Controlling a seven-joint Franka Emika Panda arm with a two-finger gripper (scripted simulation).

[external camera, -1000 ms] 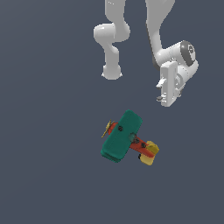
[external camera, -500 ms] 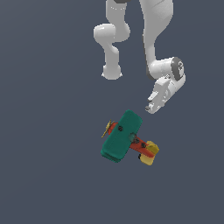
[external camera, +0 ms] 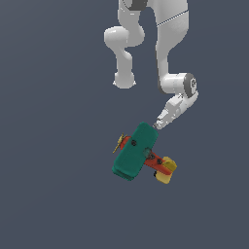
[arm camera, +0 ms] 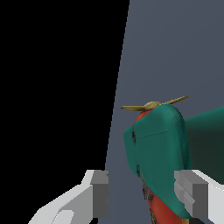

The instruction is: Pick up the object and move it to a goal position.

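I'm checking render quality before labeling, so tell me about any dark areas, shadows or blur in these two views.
Exterior view: evenly lit, sharp, no cast shadow under the toy biplane on the flat grey floor. Wrist view: a solid black region fills one side; the biplane and open gripper are crisp, without glare.

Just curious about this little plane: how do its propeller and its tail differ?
The propeller is a thin, dull-gold blade at the nose, on the exterior view's left; the tail is a chunkier, brighter yellow block at the opposite end. The propeller shows in the wrist view beyond the open hand; the tail doesn't. Both are yellowish parts of the toy biplane.
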